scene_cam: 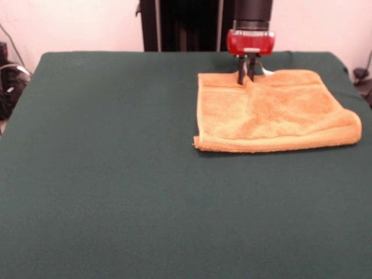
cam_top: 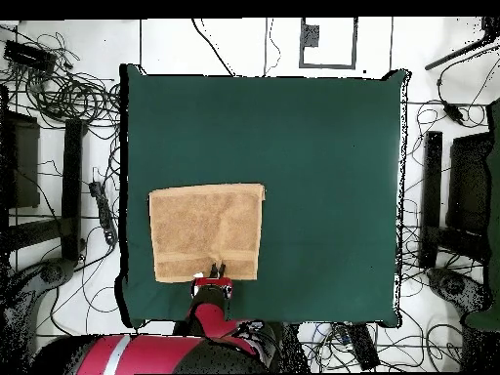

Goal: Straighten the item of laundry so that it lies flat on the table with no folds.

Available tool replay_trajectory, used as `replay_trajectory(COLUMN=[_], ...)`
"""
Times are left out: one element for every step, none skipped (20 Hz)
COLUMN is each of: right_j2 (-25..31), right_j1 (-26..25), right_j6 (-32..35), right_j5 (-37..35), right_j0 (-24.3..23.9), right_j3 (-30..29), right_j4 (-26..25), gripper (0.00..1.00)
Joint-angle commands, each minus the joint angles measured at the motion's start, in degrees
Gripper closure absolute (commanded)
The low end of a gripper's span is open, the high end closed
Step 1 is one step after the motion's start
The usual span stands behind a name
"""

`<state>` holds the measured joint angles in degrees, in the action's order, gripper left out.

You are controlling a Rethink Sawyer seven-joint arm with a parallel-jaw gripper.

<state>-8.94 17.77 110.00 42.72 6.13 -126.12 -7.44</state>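
Note:
The item of laundry is an orange-tan towel lying at the far right of the green table. Its near edge looks thick and doubled, and its right end curls over. My gripper stands upright at the middle of the towel's far edge, its dark fingers close together with a small pucker of cloth pinched between them. A bit of white tag shows just beside the fingers. From overhead, the towel is a near-square patch at the table's lower left, with the gripper on its bottom edge.
The towel lies close to the table's edge on the robot's side. Cables and black stands crowd the floor around the table. A dark object sits beyond the table's left edge.

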Motion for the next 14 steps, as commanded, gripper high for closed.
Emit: replay_trajectory(right_j2=[2.8, 2.8, 2.8, 2.8, 2.7, 2.7, 2.6, 2.6, 2.6, 2.6, 2.6, 2.6, 2.6, 2.6], right_j1=[-12.0, -11.8, -11.6, -11.6, -11.6, -11.6, -11.5, -11.4, -11.3, -11.3, -11.3, -11.4, -11.4, -11.5], right_j6=[7.5, 7.4, 7.3, 7.3, 7.2, 7.1, 7.1, 7.0, 6.9, 6.9, 6.9, 6.9, 6.9, 6.8], right_j5=[-24.8, -25.0, -25.2, -25.3, -25.4, -25.5, -25.6, -25.8, -26.1, -26.2, -26.2, -26.3, -26.3, -26.1], right_j0=[-1.1, -1.2, -1.3, -1.3, -1.4, -1.4, -1.4, -1.4, -1.5, -1.6, -1.7, -1.8, -1.9, -2.0], right_j3=[-6.2, -6.3, -6.5, -6.6, -6.7, -6.8, -7.0, -7.1, -7.2, -7.3, -7.4, -7.5, -7.6, -7.7], right_j4=[5.4, 5.2, 5.1, 5.0, 5.0, 4.9, 4.9, 4.8, 4.8, 4.8, 4.7, 4.6, 4.4, 4.2], gripper=[1.0, 1.0, 1.0, 1.0, 1.0, 1.0, 1.0, 1.0, 1.0, 1.0, 1.0, 1.0, 1.0, 1.0])
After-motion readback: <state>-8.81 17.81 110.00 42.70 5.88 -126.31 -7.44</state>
